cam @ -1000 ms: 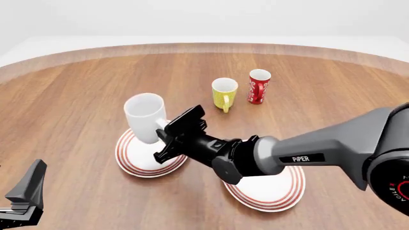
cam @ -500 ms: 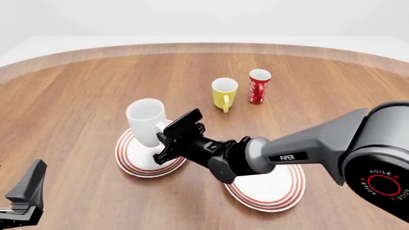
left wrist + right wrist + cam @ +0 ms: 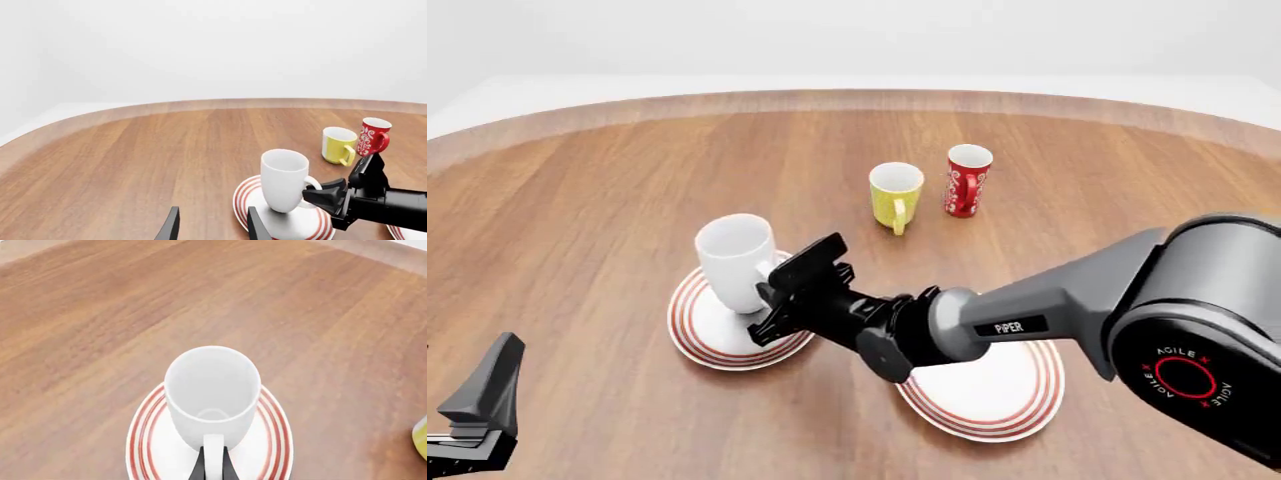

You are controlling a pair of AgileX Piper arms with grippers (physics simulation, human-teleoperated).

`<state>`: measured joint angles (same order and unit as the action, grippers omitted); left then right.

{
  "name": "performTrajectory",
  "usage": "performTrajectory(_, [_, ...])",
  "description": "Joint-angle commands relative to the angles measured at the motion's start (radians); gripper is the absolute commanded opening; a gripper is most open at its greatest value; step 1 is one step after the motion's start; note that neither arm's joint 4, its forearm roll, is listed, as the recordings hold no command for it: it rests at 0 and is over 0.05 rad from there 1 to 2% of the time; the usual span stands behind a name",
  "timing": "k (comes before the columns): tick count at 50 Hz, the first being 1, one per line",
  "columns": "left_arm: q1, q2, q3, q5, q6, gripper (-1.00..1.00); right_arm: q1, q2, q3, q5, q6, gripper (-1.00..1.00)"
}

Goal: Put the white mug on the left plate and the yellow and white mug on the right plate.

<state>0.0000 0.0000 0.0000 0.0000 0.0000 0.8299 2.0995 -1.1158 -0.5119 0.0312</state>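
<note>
White mug (image 3: pixel 734 262) is sinking lower onto the left plate (image 3: pixel 694 330); right end effector (image 3: pixel 777 293), pinching its handle at 3 o'clock, should be lowering gently before letting go.

right plate (image 3: pixel 1014 410): far side partly covered by the right arm in the front view; only a sliver at the left wrist view's edge.
left plate (image 3: pixel 150 440): cut off by the right wrist view's edge.
white mug (image 3: pixel 735 262): handle hidden behind the right gripper (image 3: pixel 777 296) in the front view.
yellow and white mug (image 3: pixel 421 437): only a sliver at the right wrist view's edge.
left gripper (image 3: pixel 212 227): fingertips only; body cut off.
</note>
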Motion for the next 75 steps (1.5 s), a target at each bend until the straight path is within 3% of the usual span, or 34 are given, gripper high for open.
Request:
performTrajectory(1, [0.0, 0.0, 0.0, 0.0, 0.0, 1.0, -0.003, 0.01, -0.01, 0.001, 0.006, -1.0])
performTrajectory(20, [0.0, 0.0, 0.0, 0.0, 0.0, 1.0, -0.005, 0.023, -0.012, 0.008, 0.013, -1.0])
performTrajectory(21, [0.0, 0.0, 0.0, 0.0, 0.0, 1.0, -0.005, 0.023, -0.012, 0.008, 0.013, 1.0])
performTrajectory(54, [0.0, 0.0, 0.0, 0.0, 0.0, 1.0, -0.024, -0.037, 0.015, 0.015, -0.001, 1.0])
performTrajectory(75, [0.0, 0.0, 0.0, 0.0, 0.0, 1.0, -0.019, -0.22, 0.117, 0.005, 0.007, 1.0])
